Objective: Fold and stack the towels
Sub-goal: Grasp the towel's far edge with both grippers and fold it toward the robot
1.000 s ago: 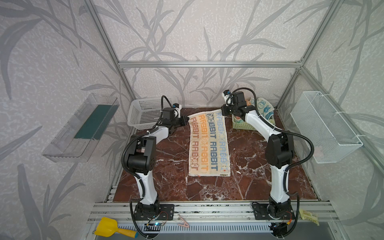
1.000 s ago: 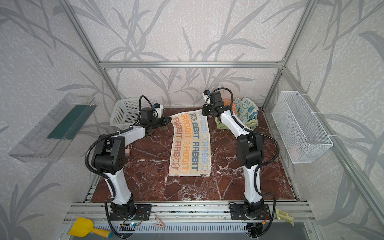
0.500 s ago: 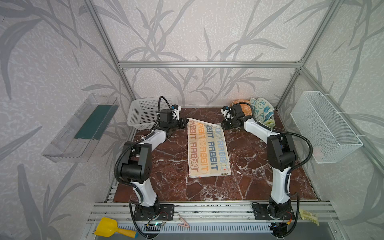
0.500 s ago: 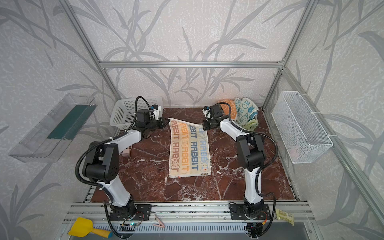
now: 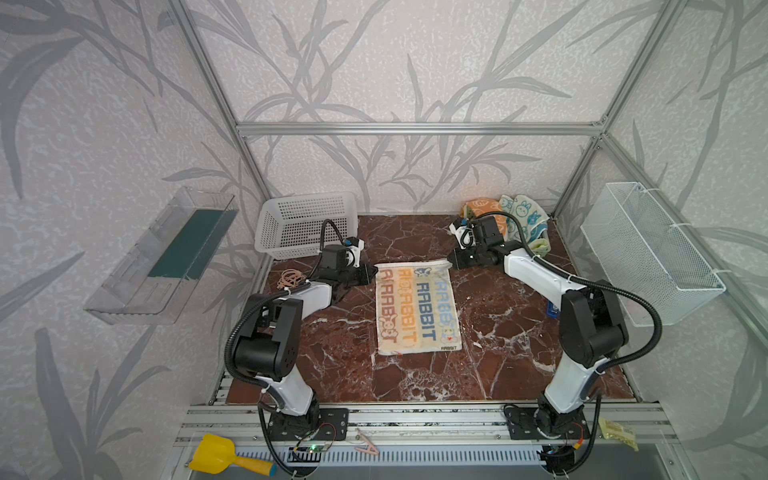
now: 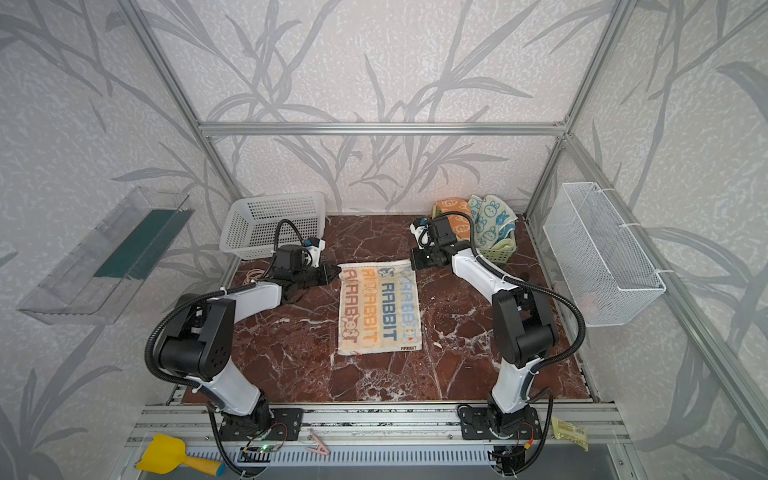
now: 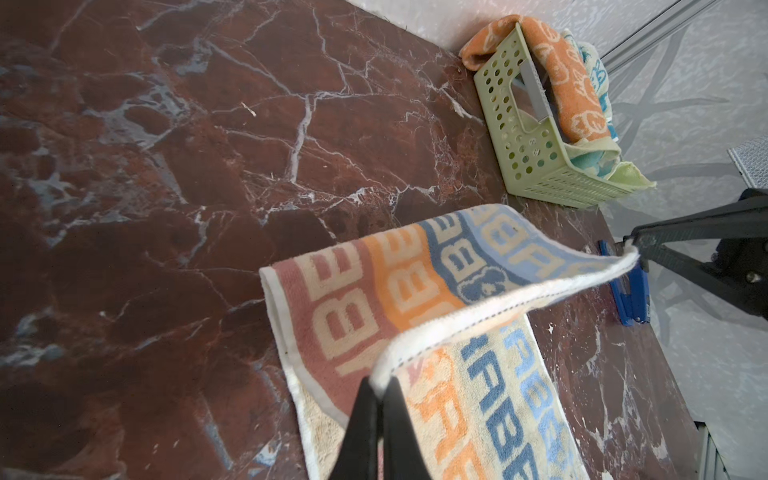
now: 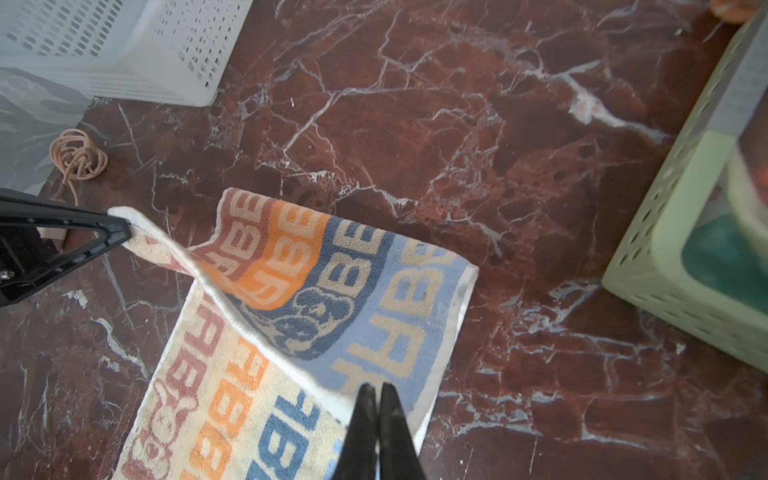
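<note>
**Fig.** The lettered towel (image 5: 415,307) lay mid-worktop (image 5: 511,332), its far hem raised. The left end effector (image 5: 371,274) and right end effector (image 5: 454,262) were each clenched on a far corner. I judged the terry light, limp and grippy. Corner pinches suited it, though the hem sagged between them. Other towels (image 5: 521,214) filled the green basket (image 7: 528,158).

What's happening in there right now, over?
Left jaws, right jaws: both shut, each pinching a far corner of the RABBIT towel. Far hem lifted, rest flat on marble tabletop. Green basket alongside, not touching it.
</note>
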Motion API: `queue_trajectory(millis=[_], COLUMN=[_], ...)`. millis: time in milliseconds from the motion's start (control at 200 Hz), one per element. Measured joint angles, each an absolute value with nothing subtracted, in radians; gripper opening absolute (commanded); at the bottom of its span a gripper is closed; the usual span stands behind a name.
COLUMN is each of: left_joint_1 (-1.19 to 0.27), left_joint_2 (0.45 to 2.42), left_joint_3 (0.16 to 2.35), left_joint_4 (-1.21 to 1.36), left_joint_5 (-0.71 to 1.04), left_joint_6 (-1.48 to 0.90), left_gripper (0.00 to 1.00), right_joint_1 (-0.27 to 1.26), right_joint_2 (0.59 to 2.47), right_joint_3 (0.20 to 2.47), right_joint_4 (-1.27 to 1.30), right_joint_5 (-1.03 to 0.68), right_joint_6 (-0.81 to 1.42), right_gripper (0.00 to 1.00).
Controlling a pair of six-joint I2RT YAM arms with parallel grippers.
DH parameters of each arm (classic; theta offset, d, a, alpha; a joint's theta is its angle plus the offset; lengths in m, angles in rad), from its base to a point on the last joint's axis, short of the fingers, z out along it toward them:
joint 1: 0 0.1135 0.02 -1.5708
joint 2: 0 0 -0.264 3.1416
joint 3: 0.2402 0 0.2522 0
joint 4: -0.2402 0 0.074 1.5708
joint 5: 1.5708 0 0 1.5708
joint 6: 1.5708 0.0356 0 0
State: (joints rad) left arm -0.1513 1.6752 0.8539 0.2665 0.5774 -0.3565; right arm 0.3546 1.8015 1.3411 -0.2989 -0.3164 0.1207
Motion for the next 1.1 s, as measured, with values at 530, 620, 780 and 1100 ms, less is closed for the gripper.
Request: queue_trajectory(millis=[530,620,780,1100], left_joint_1=[-0.232,-0.231,-0.232,-0.232], left_joint_2=[1.460,1.474,1.490,1.406], left_joint_3=[0.757,0.731,0.735,0.820], left_joint_4=[0.144,0.097,0.047,-0.066], left_joint_5=[0.470,0.463,0.451,0.428], left_joint_6=[-0.337,-0.333,-0.330,-0.308], left_gripper=[0.00,0.00,0.00,0.00], right_joint_1=[0.355,0.355,0.356,0.371], right_joint_2=[1.631,1.665,1.691,1.645], right_joint_3=[1.172,1.127,1.115,1.190], right_joint_4=[-0.292,-0.292,-0.292,-0.299], right_joint_5=[-0.388,-0.401,-0.413,-0.407], right_joint_6=[0.148,0.163,0.181,0.187], right_gripper=[0.00,0.00,0.00,0.00])
